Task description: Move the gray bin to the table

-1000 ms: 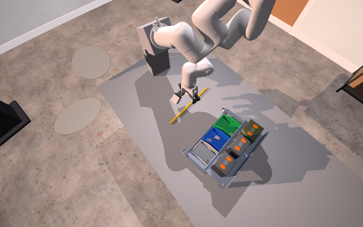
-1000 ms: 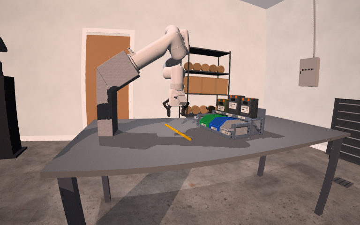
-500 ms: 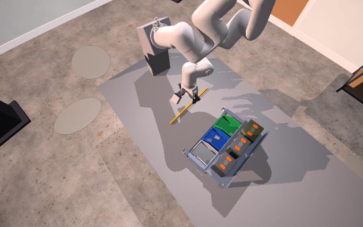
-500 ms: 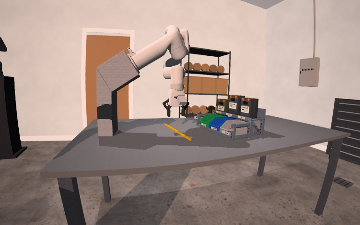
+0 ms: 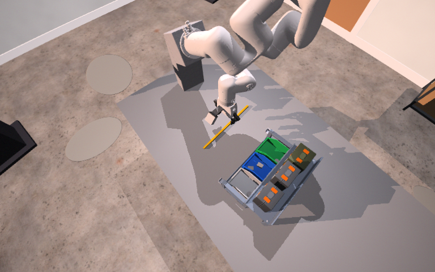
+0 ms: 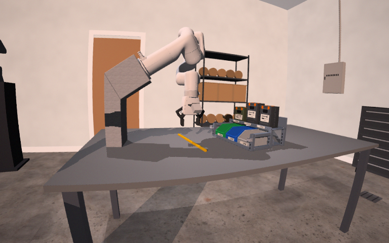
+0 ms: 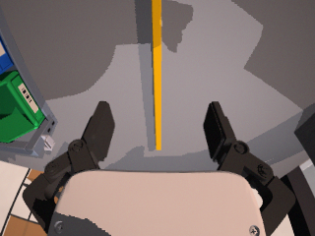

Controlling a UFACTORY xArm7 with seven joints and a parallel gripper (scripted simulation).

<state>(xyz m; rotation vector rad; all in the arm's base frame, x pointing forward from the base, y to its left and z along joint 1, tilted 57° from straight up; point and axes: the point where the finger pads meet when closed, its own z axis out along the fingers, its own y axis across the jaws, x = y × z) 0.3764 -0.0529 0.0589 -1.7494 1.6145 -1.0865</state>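
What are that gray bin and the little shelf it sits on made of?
The gray bin looks like molded plastic with a fairly matte finish: smooth, evenly colored faces, though painted metal is possible. The shelf seems to be metal, perhaps painted or galvanized steel, judging by its blue-gray, slim rails and hole-punched posts.

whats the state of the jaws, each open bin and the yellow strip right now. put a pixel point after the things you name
jaws: open, nothing between them, above the table
gray open bin point(image 5: 242, 182) point(image 6: 256, 138): on the shelf, at the end of the row
blue bin point(image 5: 257, 166) point(image 6: 237, 132) point(image 7: 4, 60): on the shelf, middle
green bin point(image 5: 272, 149) point(image 6: 225, 129) point(image 7: 17, 110): on the shelf, other end
yellow strip point(image 5: 221, 131) point(image 6: 192, 142) point(image 7: 157, 74): flat on the table
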